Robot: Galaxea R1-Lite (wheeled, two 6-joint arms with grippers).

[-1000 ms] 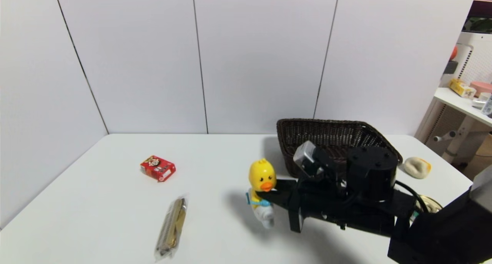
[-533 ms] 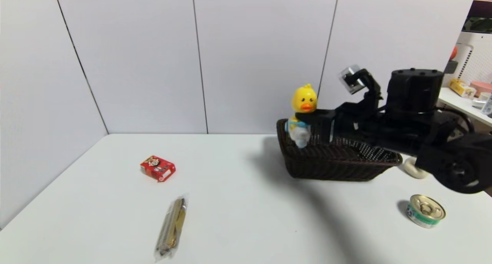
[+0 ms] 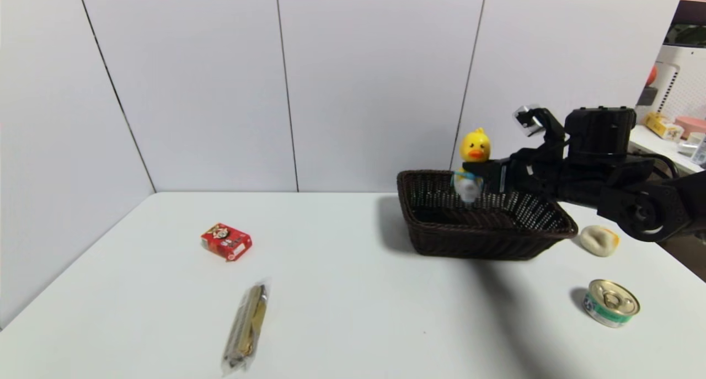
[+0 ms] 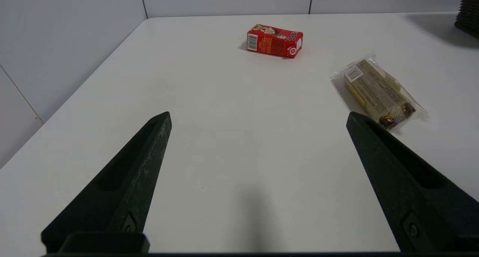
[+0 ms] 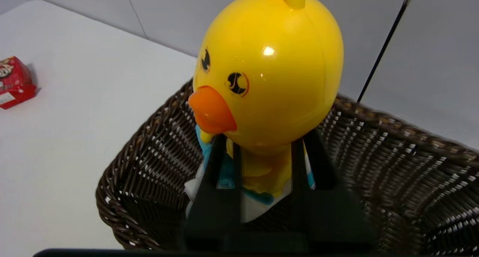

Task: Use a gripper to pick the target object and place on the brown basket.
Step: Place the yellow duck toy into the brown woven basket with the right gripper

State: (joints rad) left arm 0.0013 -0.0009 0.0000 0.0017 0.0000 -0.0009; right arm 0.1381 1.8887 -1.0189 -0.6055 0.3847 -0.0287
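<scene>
Right claw (image 3: 481, 171) holds duck (image 3: 474, 147) above basket (image 3: 485, 241)

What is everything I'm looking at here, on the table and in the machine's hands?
Duck toy: one, yellow, held above the basket.
Basket: one, dark brown wicker, far right part of the table.
Box: one, red, left side.
Wrapped bar: one, brownish in clear wrap, near left.
Tin can: one, green with metal lid, near right.
Rounded lump: one, beige, beside the basket.
Table: one, white.
Right gripper: one, black, clamped on the duck's neck.
Left gripper: one, black, open over bare table.
</scene>
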